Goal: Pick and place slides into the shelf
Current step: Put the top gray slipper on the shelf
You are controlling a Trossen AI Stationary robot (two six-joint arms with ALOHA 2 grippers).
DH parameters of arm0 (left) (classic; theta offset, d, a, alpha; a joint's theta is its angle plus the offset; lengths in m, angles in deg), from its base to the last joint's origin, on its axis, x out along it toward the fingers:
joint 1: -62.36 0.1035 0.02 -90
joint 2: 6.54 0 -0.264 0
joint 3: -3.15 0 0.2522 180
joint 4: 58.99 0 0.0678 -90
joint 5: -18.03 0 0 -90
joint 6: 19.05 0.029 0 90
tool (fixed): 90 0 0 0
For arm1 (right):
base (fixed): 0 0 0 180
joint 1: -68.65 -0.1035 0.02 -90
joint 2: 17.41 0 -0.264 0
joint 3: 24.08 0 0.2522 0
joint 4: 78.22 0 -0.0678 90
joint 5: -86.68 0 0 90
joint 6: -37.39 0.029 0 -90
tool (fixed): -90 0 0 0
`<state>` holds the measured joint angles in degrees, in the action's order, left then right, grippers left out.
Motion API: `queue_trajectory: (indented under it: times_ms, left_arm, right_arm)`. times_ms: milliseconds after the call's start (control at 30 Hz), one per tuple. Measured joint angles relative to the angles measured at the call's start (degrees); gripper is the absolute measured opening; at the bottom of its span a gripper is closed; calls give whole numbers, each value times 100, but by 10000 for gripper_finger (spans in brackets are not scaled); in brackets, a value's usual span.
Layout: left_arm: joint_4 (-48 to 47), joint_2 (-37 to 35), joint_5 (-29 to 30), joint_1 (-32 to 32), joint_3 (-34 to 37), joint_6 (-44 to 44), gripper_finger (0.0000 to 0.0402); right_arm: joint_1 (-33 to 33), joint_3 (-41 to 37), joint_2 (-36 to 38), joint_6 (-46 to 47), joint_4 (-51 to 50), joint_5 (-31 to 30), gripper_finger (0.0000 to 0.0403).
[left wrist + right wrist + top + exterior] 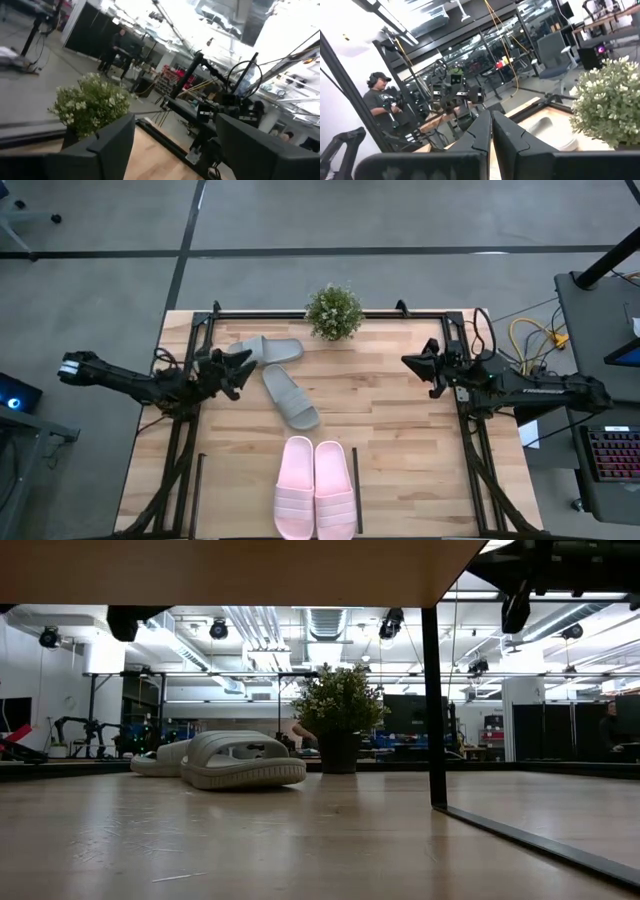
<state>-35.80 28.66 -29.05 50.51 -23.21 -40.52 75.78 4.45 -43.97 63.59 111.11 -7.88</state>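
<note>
High view: the left claw [243, 366] hangs spread wide and empty beside two grey-green rubber slides [283, 380] on the light wood tabletop [390, 430]. Two pale pink rubber slides [315, 487] lie side by side between the shelf's thin black bars [199, 492]. The right claw [412, 364] is pinched together, holding nothing.

Farther grey-green slide [158, 762] half hidden behind its mate [243, 760] — pink pair's [316, 488] toes cut off

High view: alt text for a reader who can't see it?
Seen from above, two pale pink rubber slides lie side by side at the near edge of the light wood table; two grey-green rubber slides lie near the open left gripper. The shut right gripper waits opposite; a small potted plant stands at the far edge.
</note>
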Motion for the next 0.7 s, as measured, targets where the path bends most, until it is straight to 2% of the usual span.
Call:
queue_trajectory:
  times_ms: [100, 233, 300, 367, 467, 567, 700]
  left_arm:
    - [-3, 305, 135, 63, -177, -547, 263]
    - [14, 697, 270, 194, -392, -1724, 249]
    - [9, 874, 282, 241, -485, -1948, 243]
    - [-30, 1024, 339, 266, -553, -1827, 237]
    - [-45, 1129, 732, 288, -651, -1545, 229]
    - [-48, 1074, 815, 286, -900, -887, 224]
    - [-112, 976, -86, 286, -1482, 412, 222]
  right_arm:
    - [0, 59, -48, 40, -9, 0, 9]
    - [0, 83, -57, 39, -2, 0, 9]
    - [0, 83, -57, 39, -5, 0, 9]
    - [0, 83, -57, 39, -13, 2, 9]
    - [0, 83, -59, 41, -11, 2, 9]
    - [0, 83, -58, 48, -11, 7, 9]
    - [0, 83, -59, 201, -13, 24, 9]
